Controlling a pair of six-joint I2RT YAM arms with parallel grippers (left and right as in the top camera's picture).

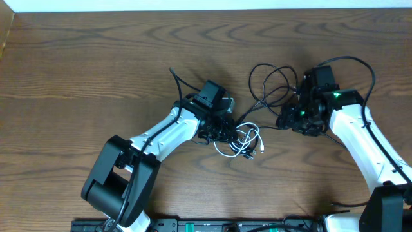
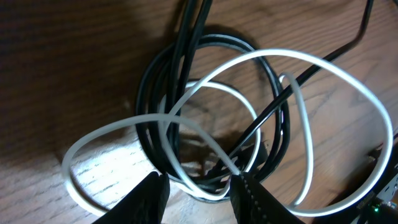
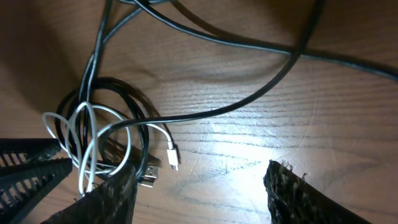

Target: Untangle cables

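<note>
Snagging is the main hazard. From overhead, the white cable [image 1: 243,143] and a black coil [image 1: 239,131] lie knotted together mid-table [image 1: 96,58], with looser black loops [image 1: 273,87] running up and right from them. The left gripper [image 1: 225,131] sits at the knot's left edge and the right gripper [image 1: 291,119] is near its right side. With both arms this close, a pull by either could swing it into the other.

In the left wrist view, the left gripper [image 2: 199,198] has its fingers apart. White and black strands cross right at the gap, and none is clearly pinched. The white cable [image 2: 298,62] threads through the black coil [image 2: 152,81] several times. Closing here would likely catch both colours together, so a lift would drag the whole bundle and tighten it.

In the right wrist view, the right gripper [image 3: 199,199] is spread wide over bare wood and holds nothing. A long black cable [image 3: 249,106] crosses ahead of it. The white plug [image 3: 173,155] lies just beside the coil, and I judge it could hook on a loop if drawn through. The left gripper's fingers [image 3: 31,168] block the knot's far side.
</note>
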